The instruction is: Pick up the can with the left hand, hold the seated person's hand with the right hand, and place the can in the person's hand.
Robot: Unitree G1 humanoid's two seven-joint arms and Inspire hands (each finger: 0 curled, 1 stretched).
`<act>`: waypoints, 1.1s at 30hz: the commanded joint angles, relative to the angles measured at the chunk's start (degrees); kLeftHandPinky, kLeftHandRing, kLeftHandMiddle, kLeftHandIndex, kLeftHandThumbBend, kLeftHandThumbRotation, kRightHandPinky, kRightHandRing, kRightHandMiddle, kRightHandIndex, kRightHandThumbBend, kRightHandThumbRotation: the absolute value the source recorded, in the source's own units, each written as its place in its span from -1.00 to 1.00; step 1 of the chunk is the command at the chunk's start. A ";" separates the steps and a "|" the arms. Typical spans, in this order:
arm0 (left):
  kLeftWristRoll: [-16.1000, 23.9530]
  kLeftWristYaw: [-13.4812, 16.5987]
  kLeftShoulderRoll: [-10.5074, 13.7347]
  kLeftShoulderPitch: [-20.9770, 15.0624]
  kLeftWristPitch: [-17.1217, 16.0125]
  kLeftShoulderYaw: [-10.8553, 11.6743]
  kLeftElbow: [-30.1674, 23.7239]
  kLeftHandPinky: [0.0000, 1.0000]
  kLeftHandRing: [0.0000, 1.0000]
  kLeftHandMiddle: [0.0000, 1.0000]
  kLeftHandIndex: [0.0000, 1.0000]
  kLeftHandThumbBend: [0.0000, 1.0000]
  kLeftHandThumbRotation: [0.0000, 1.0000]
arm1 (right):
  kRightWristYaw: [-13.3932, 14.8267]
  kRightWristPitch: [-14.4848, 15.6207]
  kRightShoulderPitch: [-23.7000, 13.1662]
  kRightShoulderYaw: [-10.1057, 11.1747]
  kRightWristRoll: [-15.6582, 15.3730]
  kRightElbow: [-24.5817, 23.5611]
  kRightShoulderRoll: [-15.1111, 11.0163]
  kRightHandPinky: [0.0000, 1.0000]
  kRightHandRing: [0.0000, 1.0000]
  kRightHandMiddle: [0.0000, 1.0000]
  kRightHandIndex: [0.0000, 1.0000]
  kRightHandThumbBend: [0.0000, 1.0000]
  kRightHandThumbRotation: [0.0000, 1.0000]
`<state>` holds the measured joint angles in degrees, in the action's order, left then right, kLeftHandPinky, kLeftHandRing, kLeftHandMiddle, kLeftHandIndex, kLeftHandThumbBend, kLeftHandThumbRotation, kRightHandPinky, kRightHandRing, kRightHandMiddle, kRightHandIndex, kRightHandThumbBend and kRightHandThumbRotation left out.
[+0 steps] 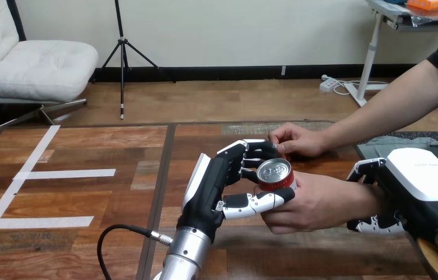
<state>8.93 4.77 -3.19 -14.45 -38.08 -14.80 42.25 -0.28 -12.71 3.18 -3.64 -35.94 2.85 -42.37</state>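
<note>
At the near edge, the silver forearm [184,251] of the robot's left arm is seen rising from the bottom of the view over the wooden table [88,198]. It is ended by the left hand [210,186], which is turned with its white-shelled back to the left. Its fingers [251,153] are curled round the far side of the can [274,182] and its thumb [254,202] is laid across the near side, so that the can is gripped between them.

At the right, the right hand [420,175] is seen with its white shell uppermost. Its fingers [374,224] are bent under the person's wrist [374,195] and another digit is hooked over the top of it, so that the wrist is clasped.

The person's nearer hand [315,201] is held on its side just over the table, between the two robot hands. The red can, its silver top showing, is set roughly upright against this palm, and the person's fingers are pressed to the can from below and from the right.

Farther off, the person's farther hand [298,140] is reached in from the right and is held just behind the can, beside the left hand's fingertips; whether the two touch cannot be told.

White tape strips [65,173] are laid on the table at the left.
</note>
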 commanded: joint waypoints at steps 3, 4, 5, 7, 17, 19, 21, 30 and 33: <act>0.96 -1.10 -2.21 -0.82 3.65 -0.68 -4.72 0.45 0.63 0.70 0.69 0.68 -0.90 | 0.50 -0.70 -2.27 0.68 0.95 1.48 0.79 -0.26 -0.13 0.04 0.08 0.17 -1.00; 1.28 -1.35 -1.96 -0.79 4.53 -0.86 -5.21 0.51 0.69 0.76 0.75 0.69 -0.86 | 0.42 -0.63 -2.24 0.71 1.01 1.46 0.81 -0.26 -0.12 0.04 0.08 0.17 -1.00; 1.52 -1.54 -1.81 -0.74 5.23 -0.96 -5.65 0.57 0.74 0.81 0.80 0.69 -0.83 | 0.37 -0.59 -2.23 0.73 1.04 1.45 0.83 -0.25 -0.12 0.04 0.08 0.17 -1.00; 2.62 -1.74 -1.29 -0.61 7.10 -1.32 -6.90 0.74 0.86 0.90 0.90 0.71 -0.72 | 0.13 -0.37 -2.23 0.71 1.01 1.36 0.80 -0.25 -0.12 0.04 0.08 0.16 -1.00; 4.63 -1.62 -0.89 0.29 10.74 -1.62 -10.29 0.98 0.99 0.99 0.99 0.80 -0.52 | 0.03 -0.20 -2.22 0.73 1.14 1.34 0.91 -0.26 -0.15 0.01 0.07 0.18 -1.00; 4.91 -1.24 -0.93 0.34 10.50 -1.63 -10.24 0.99 0.99 1.00 1.00 0.81 -0.49 | -0.05 -0.70 -2.26 0.72 1.38 1.56 0.73 -0.27 -0.15 0.01 0.07 0.17 -1.00; 5.47 -0.82 -0.89 0.37 10.75 -1.69 -10.33 0.99 1.00 1.00 1.00 0.82 -0.46 | 0.43 -0.96 -2.37 0.61 1.02 1.87 0.68 -0.28 -0.15 0.02 0.08 0.15 -1.00; 6.61 0.04 -0.93 0.55 11.37 -1.79 -10.63 1.00 1.00 1.00 1.00 0.89 -0.28 | 0.13 -0.38 -2.44 0.58 0.78 1.85 0.72 -0.29 -0.14 0.03 0.08 0.15 -1.00; 6.56 0.15 -0.97 0.58 11.63 -1.79 -10.63 1.00 1.00 1.00 1.00 0.91 -0.25 | -0.02 -0.46 -2.34 0.72 1.19 1.73 0.80 -0.30 -0.15 0.02 0.08 0.15 -1.00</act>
<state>15.22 3.93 -2.61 -13.22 -26.81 -16.84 34.47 -0.03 -13.14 3.06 -3.50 -35.92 3.37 -42.42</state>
